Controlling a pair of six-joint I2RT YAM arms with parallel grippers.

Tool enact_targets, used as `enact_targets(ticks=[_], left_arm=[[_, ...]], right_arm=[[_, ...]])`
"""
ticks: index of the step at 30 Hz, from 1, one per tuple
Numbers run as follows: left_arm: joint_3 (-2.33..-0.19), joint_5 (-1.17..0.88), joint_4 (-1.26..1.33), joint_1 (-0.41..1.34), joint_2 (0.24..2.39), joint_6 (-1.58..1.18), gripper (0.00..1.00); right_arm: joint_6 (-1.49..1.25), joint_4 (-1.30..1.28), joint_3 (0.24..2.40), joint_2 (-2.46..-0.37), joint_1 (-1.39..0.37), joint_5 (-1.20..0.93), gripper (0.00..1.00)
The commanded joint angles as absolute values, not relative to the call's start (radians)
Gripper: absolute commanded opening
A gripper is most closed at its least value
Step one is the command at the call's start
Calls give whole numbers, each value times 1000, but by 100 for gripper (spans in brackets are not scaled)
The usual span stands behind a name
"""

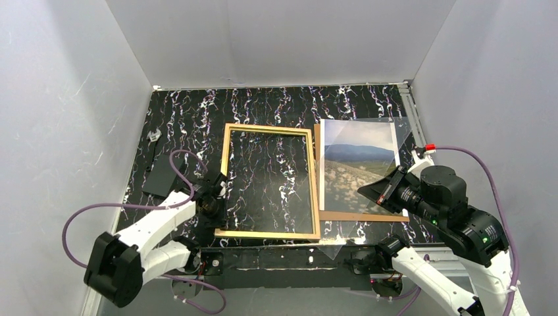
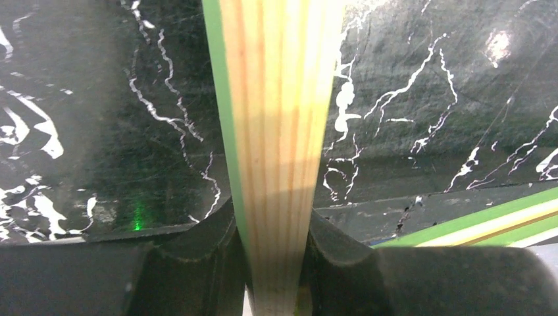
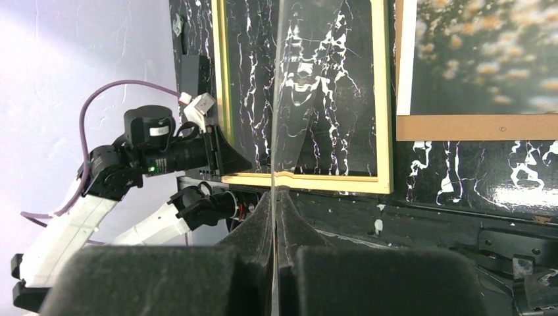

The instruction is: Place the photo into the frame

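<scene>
The frame [image 1: 270,181] lies flat on the black marbled table with its tan wood back up. My left gripper [image 1: 216,199] is shut on its left rail near the near-left corner. In the left wrist view the wood rail [image 2: 276,99] with its green edge runs straight between the gripper [image 2: 273,230] fingers. The photo [image 1: 358,164] lies face up to the right of the frame, on a brown backing board [image 1: 362,215]. My right gripper [image 1: 374,191] hovers over the photo's near-right part, shut on a thin clear sheet [image 1: 403,131]. The right wrist view shows that sheet [image 3: 276,99] edge-on between the pinched gripper [image 3: 274,197] fingers.
A flat black object [image 1: 158,174] and a small pale item [image 1: 154,136] lie at the table's left side. White walls enclose the table on three sides. In the right wrist view the frame [image 3: 381,99], photo [image 3: 480,52] and backing board [image 3: 474,127] lie beyond the fingers.
</scene>
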State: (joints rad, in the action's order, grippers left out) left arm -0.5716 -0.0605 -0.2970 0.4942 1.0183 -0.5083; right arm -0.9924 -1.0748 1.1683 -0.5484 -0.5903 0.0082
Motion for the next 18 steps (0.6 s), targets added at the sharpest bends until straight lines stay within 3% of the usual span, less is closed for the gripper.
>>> enact_targets(ticks=[1, 11, 12, 18], left_arm=[[-559, -126, -317, 486, 1133, -534, 0], [-553, -136, -281, 486, 1252, -525, 0], [-559, -125, -293, 486, 1249, -522, 6], [-631, -102, -380, 486, 1236, -502, 61]], right_arm=[[-1002, -1018, 1172, -537, -590, 11, 1], [-1009, -1003, 1155, -542, -591, 7, 1], [-1009, -1005, 1156, -544, -591, 7, 1], [-1006, -1003, 1156, -554, -591, 7, 1]])
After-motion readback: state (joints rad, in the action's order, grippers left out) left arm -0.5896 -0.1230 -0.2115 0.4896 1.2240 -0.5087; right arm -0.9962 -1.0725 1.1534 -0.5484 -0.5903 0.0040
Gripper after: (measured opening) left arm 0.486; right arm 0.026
